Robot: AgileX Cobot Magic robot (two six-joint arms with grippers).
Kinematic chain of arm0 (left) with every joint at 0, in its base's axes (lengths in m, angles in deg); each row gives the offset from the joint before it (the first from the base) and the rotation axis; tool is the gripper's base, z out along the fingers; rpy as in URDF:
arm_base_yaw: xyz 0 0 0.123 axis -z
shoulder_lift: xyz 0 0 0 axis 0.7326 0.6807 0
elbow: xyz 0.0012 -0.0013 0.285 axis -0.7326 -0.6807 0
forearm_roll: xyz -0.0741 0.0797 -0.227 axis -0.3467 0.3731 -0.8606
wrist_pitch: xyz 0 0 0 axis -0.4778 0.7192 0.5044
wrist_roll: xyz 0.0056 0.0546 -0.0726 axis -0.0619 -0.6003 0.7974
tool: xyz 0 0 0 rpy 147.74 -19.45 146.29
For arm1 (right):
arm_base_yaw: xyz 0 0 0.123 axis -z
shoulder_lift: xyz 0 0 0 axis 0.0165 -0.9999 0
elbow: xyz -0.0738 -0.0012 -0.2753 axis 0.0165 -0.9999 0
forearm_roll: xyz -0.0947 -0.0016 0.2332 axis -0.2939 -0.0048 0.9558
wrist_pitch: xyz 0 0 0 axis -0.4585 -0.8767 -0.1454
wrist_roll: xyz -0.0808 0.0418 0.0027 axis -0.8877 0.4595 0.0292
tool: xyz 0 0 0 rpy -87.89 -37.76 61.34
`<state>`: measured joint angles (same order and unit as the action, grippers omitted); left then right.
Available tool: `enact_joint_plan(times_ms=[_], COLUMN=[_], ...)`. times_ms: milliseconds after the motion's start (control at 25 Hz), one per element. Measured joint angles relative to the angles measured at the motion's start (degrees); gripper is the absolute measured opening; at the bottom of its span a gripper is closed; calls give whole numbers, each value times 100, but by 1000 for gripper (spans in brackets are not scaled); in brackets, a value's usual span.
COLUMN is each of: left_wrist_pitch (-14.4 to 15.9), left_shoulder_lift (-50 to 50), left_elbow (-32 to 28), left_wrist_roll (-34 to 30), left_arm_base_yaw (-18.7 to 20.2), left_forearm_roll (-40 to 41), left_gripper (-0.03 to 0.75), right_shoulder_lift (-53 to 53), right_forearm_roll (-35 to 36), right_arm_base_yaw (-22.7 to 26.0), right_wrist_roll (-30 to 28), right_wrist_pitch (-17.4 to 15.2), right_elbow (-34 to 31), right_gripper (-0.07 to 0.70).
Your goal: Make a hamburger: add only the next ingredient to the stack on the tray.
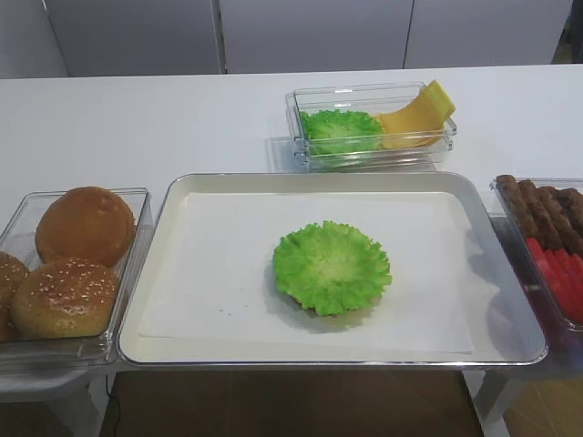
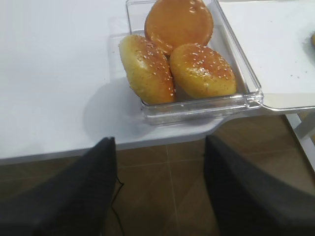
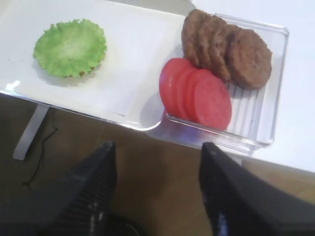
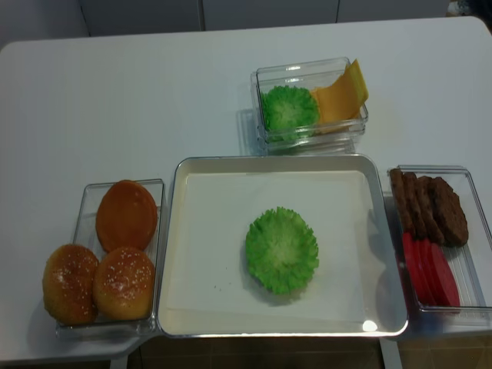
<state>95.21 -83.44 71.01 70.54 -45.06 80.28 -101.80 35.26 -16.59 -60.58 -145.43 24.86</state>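
The bright green ruffled lettuce leaf [image 4: 282, 250] is sitting on the silver metal tray [image 4: 174, 231] — both grippers, left [image 2: 160, 184] and right [image 3: 157, 189], at six o'clock, gaping wide, gripping nothing.

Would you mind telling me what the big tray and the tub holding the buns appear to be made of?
The tray looks like brushed silver metal, its rolled rim glinting, with a matte white paper liner. The tub seems to be clear hard plastic: the buns show through its glossy walls.
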Motion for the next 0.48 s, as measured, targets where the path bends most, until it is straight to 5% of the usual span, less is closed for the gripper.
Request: enact_joint_plan(times_ms=[480], left_wrist_pitch=[0], left_shoulder_lift=[0], left_elbow=[0], left_wrist_roll=[0], left_arm_base_yaw=[0], left_forearm_roll=[0], left_gripper=[422], right_shoulder_lift=[1868], right_forearm_roll=[-177], right_arm_base_yaw=[0], right_wrist_roll=[-31], right_wrist_pitch=[22], right_elbow=[-781], right_gripper=[407])
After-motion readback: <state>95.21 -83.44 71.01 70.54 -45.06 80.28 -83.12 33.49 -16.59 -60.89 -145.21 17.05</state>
